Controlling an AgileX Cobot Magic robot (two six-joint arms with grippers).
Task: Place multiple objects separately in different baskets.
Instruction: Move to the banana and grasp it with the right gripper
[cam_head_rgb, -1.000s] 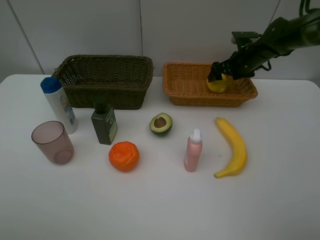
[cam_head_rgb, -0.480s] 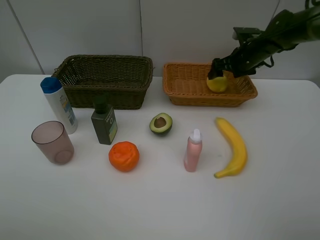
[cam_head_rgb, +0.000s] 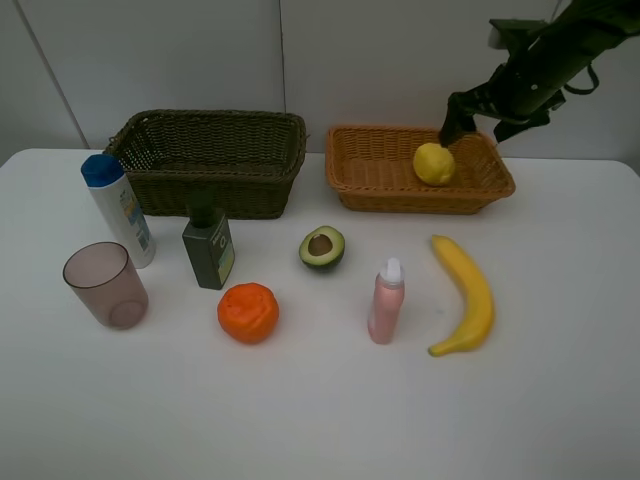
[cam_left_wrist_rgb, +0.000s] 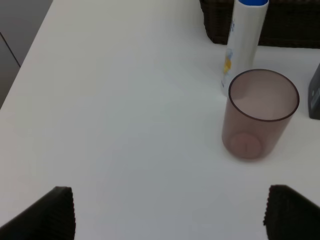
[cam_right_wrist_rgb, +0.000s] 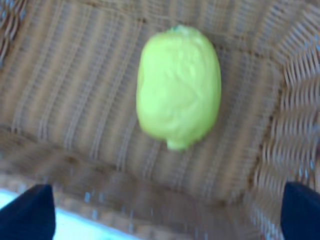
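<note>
Two woven wicker baskets, dark olive-brown (cam_head_rgb: 210, 160) and orange-tan (cam_head_rgb: 380, 175); smooth matt white worktop (cam_head_rgb: 320, 400); translucent plastic cup (cam_head_rgb: 105, 285); dimpled lemon (cam_head_rgb: 434, 163).

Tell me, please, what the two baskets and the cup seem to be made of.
Dark basket and orange basket: woven wicker or rattan, matte; the interlaced strands show on the walls. Cup: probably smooth translucent plastic, mauve tinted; its bottom shows through the wall, though glass cannot be excluded.

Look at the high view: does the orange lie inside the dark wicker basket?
No, the orange sits on the white table, outside the dark wicker basket.
</note>
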